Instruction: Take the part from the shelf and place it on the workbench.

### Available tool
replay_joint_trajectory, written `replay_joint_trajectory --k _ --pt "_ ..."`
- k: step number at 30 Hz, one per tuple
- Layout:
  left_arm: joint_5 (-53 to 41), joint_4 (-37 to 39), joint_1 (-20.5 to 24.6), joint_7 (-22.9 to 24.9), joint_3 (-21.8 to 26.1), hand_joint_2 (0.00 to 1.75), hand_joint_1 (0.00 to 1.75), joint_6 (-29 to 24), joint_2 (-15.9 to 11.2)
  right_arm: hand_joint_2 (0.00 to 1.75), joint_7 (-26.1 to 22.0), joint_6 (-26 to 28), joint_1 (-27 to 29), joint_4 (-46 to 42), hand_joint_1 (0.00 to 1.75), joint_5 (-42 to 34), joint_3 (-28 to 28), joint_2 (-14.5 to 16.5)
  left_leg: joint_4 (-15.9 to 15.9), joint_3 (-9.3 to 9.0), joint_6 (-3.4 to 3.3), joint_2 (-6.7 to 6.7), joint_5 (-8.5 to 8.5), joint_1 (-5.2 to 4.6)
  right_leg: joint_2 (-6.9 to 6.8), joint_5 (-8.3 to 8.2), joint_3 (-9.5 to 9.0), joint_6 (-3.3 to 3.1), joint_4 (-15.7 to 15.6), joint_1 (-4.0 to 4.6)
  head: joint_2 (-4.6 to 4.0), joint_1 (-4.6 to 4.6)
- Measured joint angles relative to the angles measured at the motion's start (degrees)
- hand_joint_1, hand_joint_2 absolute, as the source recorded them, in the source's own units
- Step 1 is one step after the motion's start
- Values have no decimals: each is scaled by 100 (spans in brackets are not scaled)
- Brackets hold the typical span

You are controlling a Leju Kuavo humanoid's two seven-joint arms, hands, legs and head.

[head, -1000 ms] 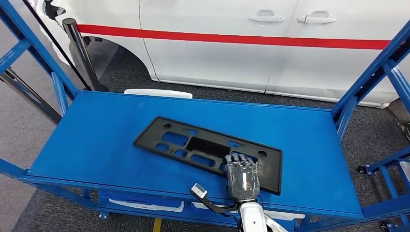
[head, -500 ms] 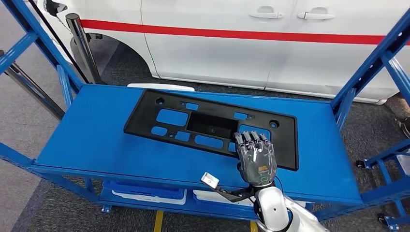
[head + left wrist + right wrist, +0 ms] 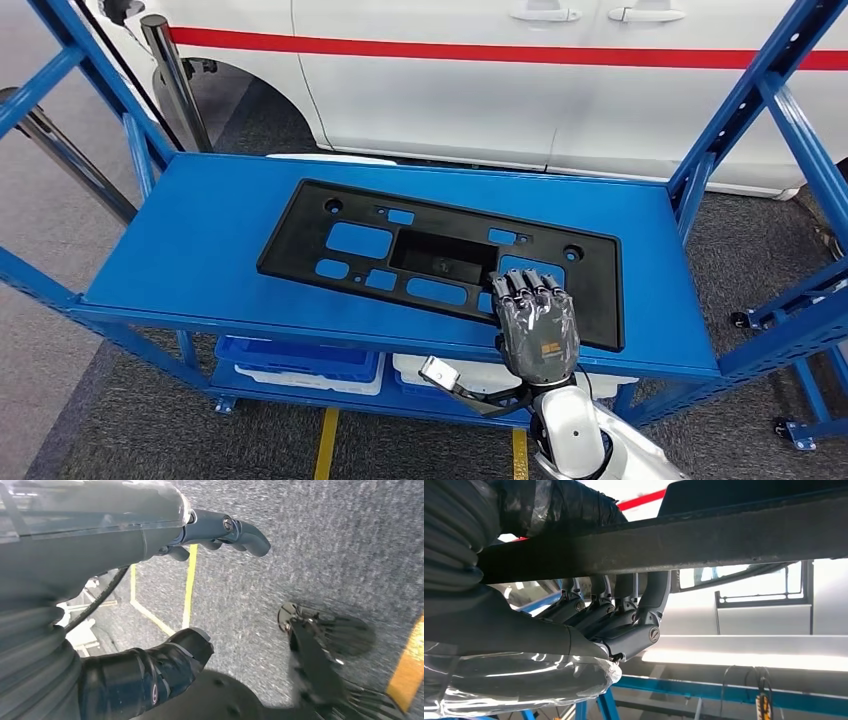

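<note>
The flat black plastic panel with cut-outs (image 3: 440, 258) has tilted up off the blue metal shelf (image 3: 180, 260). The right hand (image 3: 537, 325) pinches its near edge, fingers over, thumb beneath, so the lift has begun. The left hand (image 3: 165, 605) hangs open, empty.

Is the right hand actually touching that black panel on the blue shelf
Touching. In the right wrist view the right hand's fingers press against the black panel's edge; the head view shows them curled over its near edge.

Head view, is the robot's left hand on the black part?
No, the hand on the black part is the right hand, reaching in at its near edge.
</note>
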State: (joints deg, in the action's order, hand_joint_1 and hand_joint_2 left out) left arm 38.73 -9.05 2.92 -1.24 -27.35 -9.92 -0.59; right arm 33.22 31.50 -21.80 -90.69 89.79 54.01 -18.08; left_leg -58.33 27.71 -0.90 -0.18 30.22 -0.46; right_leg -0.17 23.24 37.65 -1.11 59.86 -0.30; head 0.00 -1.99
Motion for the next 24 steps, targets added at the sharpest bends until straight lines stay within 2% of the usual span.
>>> replay_joint_trajectory --k 1,3,4,5,7,8,9,10,11,12,13,14,15,16,18,19,20,21,22,23,24 --pt "2 0 6 -1 0 175 0 0 -6 175 0 8 -1 -3 175 0 1 -1 110 -36 -24 -1 10 -21 -6 -51 7 35 -19 -10 0 1" --pt "4 0 18 -1 -1 175 0 1 -4 175 0 26 -1 -7 175 0 2 -5 186 7 -72 15 -111 -22 -6 -106 23 100 -51 -27 0 -3" --pt "5 0 26 0 -1 175 0 1 -1 175 0 35 -1 -8 175 0 2 -11 224 36 -111 32 -188 -8 1 -7 57 124 7 -28 0 -5" --pt "5 0 32 1 -1 175 0 2 4 175 0 40 -1 -8 175 0 2 -18 259 83 -147 51 -271 8 8 200 117 145 169 -29 0 -7" --pt "6 0 31 1 -1 175 0 2 12 175 -1 45 3 -7 175 0 2 -34 257 234 -192 77 -400 18 16 783 287 183 800 -46 0 -6" --pt "7 0 26 1 -1 175 0 2 14 175 -1 47 8 -6 175 0 2 -41 235 326 -191 83 -455 17 16 977 355 205 1157 -58 0 -6" --pt "7 0 22 1 -1 175 0 2 15 175 -1 46 12 -6 175 0 3 -47 208 424 -182 85 -507 18 15 1031 368 227 1414 -73 0 -6" --pt "7 0 21 1 -1 175 0 3 16 175 0 48 14 -6 175 0 3 -51 172 526 -168 86 -555 20 14 963 306 249 1512 -90 0 -4" --pt "8 0 23 1 -1 175 0 5 17 175 0 49 14 -6 175 0 4 -52 125 627 -149 85 -595 25 13 816 145 266 1412 -110 0 -5" --pt "10 0 24 2 -1 175 0 8 18 175 0 54 14 -6 175 0 4 -52 67 720 -126 82 -627 31 13 682 -105 283 1140 -131 0 -4" --pt "15 0 24 2 -1 175 0 10 19 175 -1 61 12 -7 175 0 4 -52 0 808 -98 77 -651 29 14 653 -394 293 764 -139 0 -6" --pt "21 0 24 3 -1 175 0 11 19 175 -1 79 19 -10 175 0 4 -51 -61 875 -66 72 -676 27 22 681 -629 277 432 -132 0 -1" --pt "30 0 24 4 -2 175 0 11 19 175 -1 117 36 -14 175 0 4 -49 -106 920 -32 67 -704 23 31 743 -776 251 191 -120 0 1" --pt "37 0 23 5 -2 175 0 9 19 175 -1 162 60 -17 175 0 6 -47 -127 949 5 64 -741 24 43 795 -826 209 69 -95 0 5" --pt "50 6 4 10 -3 175 0 5 20 175 0 243 110 -19 175 1 11 -38 -126 994 85 53 -806 45 44 716 -744 89 32 -82 0 4" --pt "61 10 -3 14 -3 175 0 3 24 175 0 247 122 -18 175 1 15 -23 -172 1044 121 46 -726 59 39 646 -679 28 22 -81 0 7" --pt "81 14 -9 18 -4 175 0 1 29 175 0 244 126 -16 175 1 17 3 -299 1114 154 40 -539 70 30 567 -600 -26 7 -88 0 6" --pt "101 18 -5 21 -9 175 0 0 34 175 0 247 132 -13 175 1 19 37 -537 1197 177 37 -255 81 24 488 -517 -63 1 -86 0 10" --pt "113 17 0 21 -13 175 0 0 39 175 -1 275 156 -9 175 1 19 73 -859 1276 197 37 55 85 23 417 -428 -83 -1 -74 0 13" --pt "110 17 3 21 -16 175 0 0 39 175 -6 346 204 -4 175 2 19 103 -1211 1334 209 36 286 89 15 351 -343 -93 3 -60 0 12" --pt "94 17 5 20 -17 175 0 0 39 175 -33 443 282 2 175 2 15 130 -1504 1342 212 36 387 89 4 288 -259 -97 8 -44 0 13"
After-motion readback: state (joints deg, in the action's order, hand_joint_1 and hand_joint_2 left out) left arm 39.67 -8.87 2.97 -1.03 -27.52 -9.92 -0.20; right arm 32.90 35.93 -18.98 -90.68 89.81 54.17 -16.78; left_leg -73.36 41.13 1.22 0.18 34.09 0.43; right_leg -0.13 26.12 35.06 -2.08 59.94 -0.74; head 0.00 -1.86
